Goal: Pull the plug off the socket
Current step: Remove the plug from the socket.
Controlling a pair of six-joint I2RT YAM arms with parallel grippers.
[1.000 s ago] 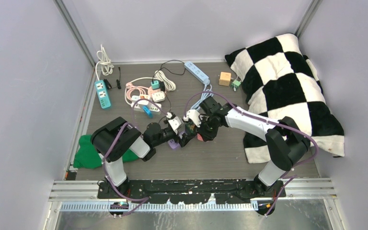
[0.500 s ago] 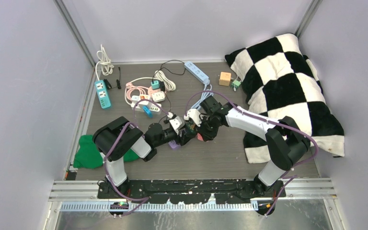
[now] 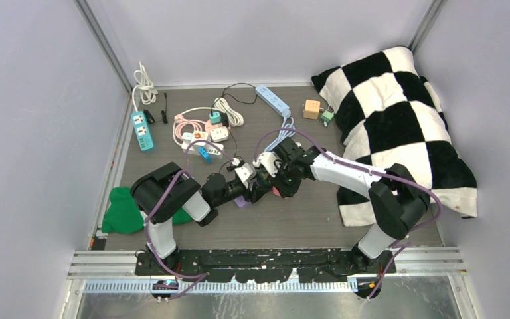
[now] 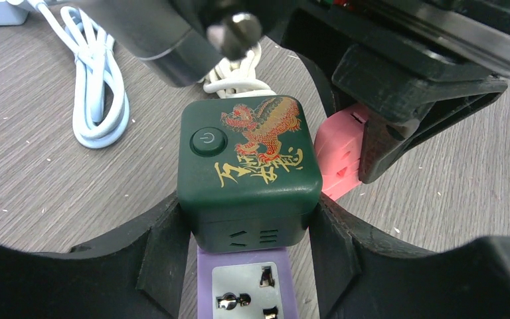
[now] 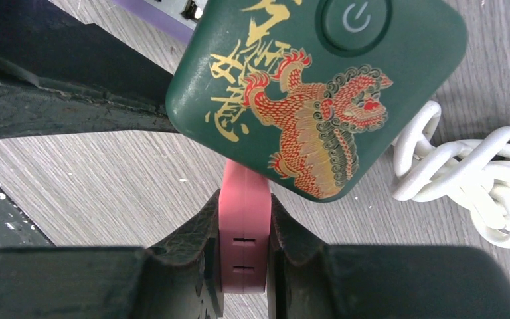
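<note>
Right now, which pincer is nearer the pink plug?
Right. The right pincer clamps the pink plug itself; the left pincer grips the green socket cube beside it.

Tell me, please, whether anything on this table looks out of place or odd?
The checkered pillow sprawls over the right of the table, odd beside power strips; a green cloth lies crumpled at the left edge. Nothing looks spilled or broken.

The left arm [image 3: 196, 203] and right arm [image 3: 345, 171] have white links, black joints and looping purple cables [image 3: 412, 183]. Matte black fingers [image 4: 159, 252] fill the lower wrist frames.
</note>
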